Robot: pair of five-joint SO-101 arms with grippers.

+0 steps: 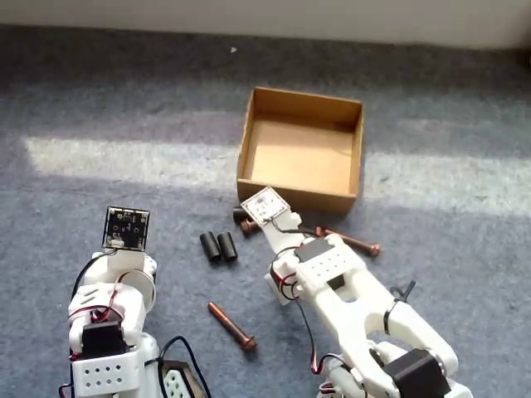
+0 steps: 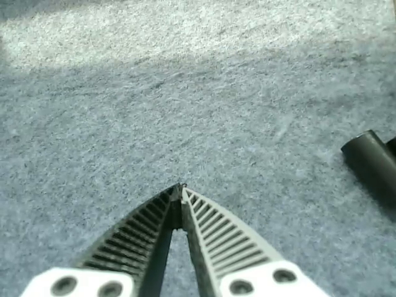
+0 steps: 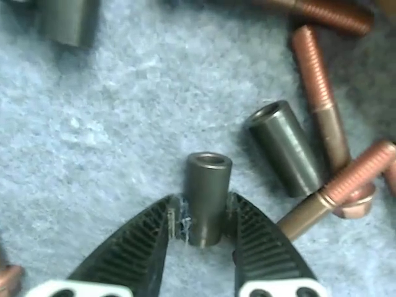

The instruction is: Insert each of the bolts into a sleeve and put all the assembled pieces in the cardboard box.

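My right gripper (image 3: 201,204) is closing on a dark sleeve (image 3: 207,198), one finger on each side, the sleeve's open end facing the camera. Close by lie a second sleeve (image 3: 284,148) and several copper bolts, one (image 3: 315,74) straight and one (image 3: 337,185) crossing its head. In the high view this arm's wrist (image 1: 265,206) sits just in front of the cardboard box (image 1: 348,178). My left gripper (image 2: 180,189) is shut on nothing, low over bare carpet, with a dark sleeve (image 2: 373,164) off to one side.
Two dark sleeves (image 1: 218,246) lie side by side between the arms. One bolt (image 1: 231,325) rests nearer the arm bases, another (image 1: 353,240) in front of the box. The box is open, with nothing in it. Grey carpet spreads all round.
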